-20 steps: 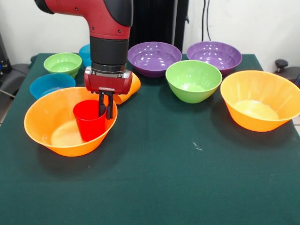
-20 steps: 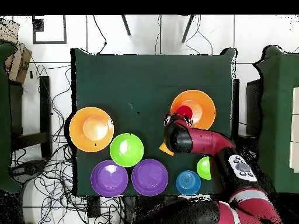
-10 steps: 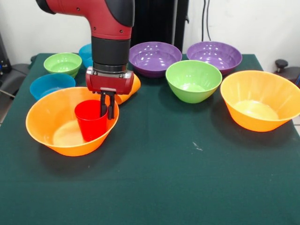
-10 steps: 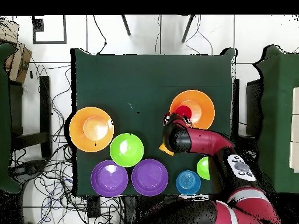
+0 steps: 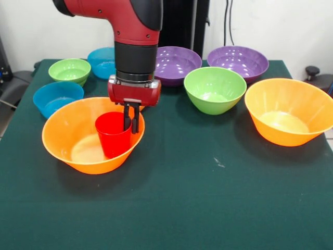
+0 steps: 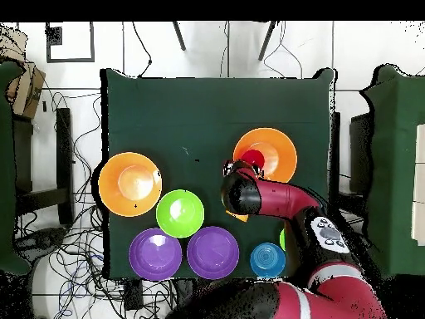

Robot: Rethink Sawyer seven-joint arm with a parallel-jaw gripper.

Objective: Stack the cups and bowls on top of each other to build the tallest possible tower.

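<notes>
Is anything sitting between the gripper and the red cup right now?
Nothing visible. The gripper is already clamped on the rim of the red cup, which sits inside the left orange bowl; nothing else lies in that bowl.

Since 1.0 s ago, the end effector [image 5: 131,121] has shifted toward frame right in the front view, fingers clamped on the rim of the red cup [image 5: 114,134] throughout. Cup and orange bowl [image 5: 67,136] moved right with it, sliding across the desk [image 5: 208,198]. The far blue bowl [image 5: 102,61], partly hidden behind the arm before, now shows more. The orange cup beside the end effector is now hidden in the front view. Overhead: bowl [image 6: 278,149] displaced toward frame left.
</notes>
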